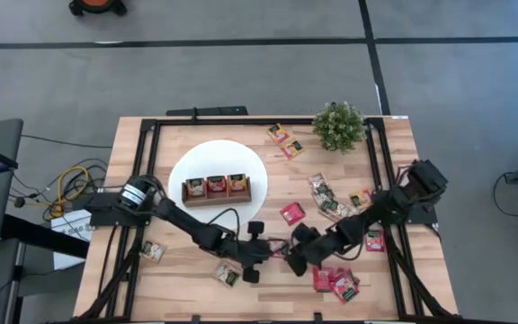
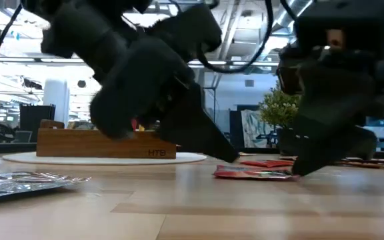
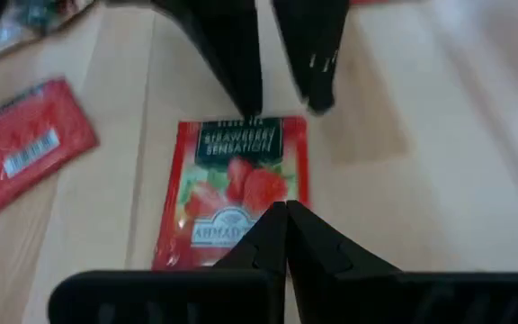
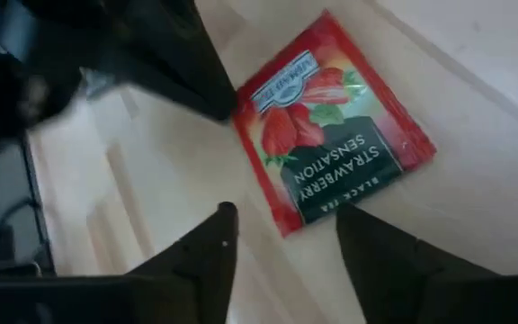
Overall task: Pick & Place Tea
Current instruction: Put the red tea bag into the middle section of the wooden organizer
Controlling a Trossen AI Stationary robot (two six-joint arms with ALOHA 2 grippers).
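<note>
Left end effector (image 3: 284, 216) pinched shut over red strawberry sachet (image 3: 234, 189), right end effector (image 4: 281, 220) spread wide, label unreadable from overhead.

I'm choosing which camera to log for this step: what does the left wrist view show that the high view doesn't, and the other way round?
Only the left wrist view shows the print on the red sachet, "Strawberry Sensation", lying flat on the wood, with the left gripper shut at one edge and the right gripper open at the opposite edge. Only the high view shows the wooden tray on the white disc, the potted plant and the full scatter of sachets on the table. Both show the two grippers meeting near the table's front middle.
</note>
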